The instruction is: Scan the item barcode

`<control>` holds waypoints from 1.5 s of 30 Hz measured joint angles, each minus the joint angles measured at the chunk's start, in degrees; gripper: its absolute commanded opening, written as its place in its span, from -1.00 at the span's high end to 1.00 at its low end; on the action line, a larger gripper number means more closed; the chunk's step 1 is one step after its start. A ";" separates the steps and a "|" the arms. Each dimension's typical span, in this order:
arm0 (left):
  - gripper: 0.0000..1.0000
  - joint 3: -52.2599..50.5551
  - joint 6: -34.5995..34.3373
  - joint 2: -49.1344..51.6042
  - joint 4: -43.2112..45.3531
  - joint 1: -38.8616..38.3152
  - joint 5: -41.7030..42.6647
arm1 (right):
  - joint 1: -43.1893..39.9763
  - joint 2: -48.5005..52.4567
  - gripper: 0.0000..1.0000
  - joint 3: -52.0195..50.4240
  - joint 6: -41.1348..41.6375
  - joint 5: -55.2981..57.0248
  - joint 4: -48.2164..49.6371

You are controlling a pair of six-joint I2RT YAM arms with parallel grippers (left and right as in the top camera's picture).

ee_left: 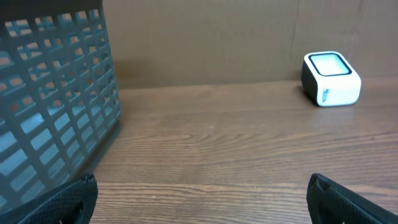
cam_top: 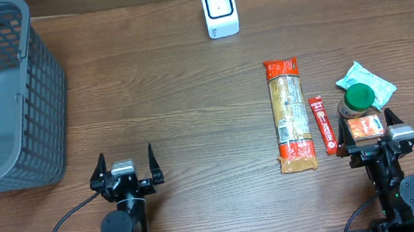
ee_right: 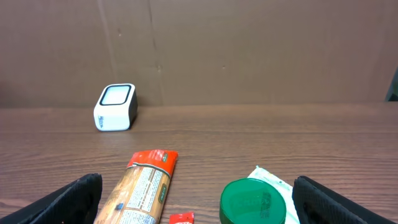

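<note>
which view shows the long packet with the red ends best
Overhead: the long packet lies there whole, end to end, beside a red sachet. The right wrist view shows only one red end, cut by the bottom edge. The left wrist view shows none of it.

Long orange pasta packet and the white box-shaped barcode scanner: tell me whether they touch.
Apart. The overhead view shows bare wooden table between the white barcode scanner and the orange pasta packet.
</note>
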 measured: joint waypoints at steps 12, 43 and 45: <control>-0.99 0.00 0.44 0.00 0.00 0.00 0.44 | 0.00 0.00 -1.00 0.00 0.02 0.00 -0.02; -1.00 0.00 1.46 0.00 -0.02 0.00 0.61 | 0.00 0.00 -1.00 0.00 0.00 -0.02 0.00; -1.00 0.00 1.46 0.00 -0.02 0.00 0.61 | 0.00 0.00 -1.00 0.00 -0.02 -0.02 0.00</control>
